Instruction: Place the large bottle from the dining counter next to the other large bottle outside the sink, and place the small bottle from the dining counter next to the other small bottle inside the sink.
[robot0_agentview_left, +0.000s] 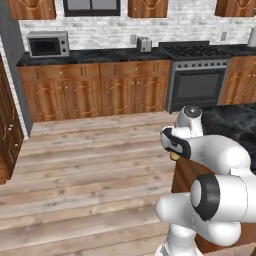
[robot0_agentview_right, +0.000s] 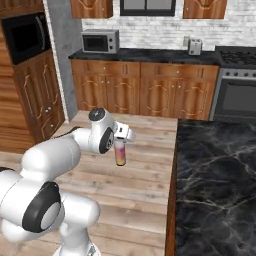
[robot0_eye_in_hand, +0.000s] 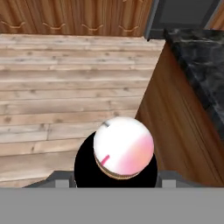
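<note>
Pale large bottle (robot0_agentview_right: 120, 152) held in the fingers (robot0_agentview_right: 121, 142) — over bare wood floor (robot0_agentview_right: 135, 195), beside dining counter (robot0_agentview_right: 215, 180) edge

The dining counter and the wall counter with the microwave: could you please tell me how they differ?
The dining counter has a black marble top with white veins; the wall counter has a black marbled top too. The dining counter stands free on the wooden floor; the wall counter runs along the white brick wall and carries a microwave and a toaster. Both have orange-brown wooden bases.

I can't make out the gripper's (robot0_agentview_right: 121, 145) fingertips around the large bottle (robot0_agentview_right: 120, 154), and the dining counter (robot0_agentview_right: 220, 185) runs off the right base view's edge.
</note>
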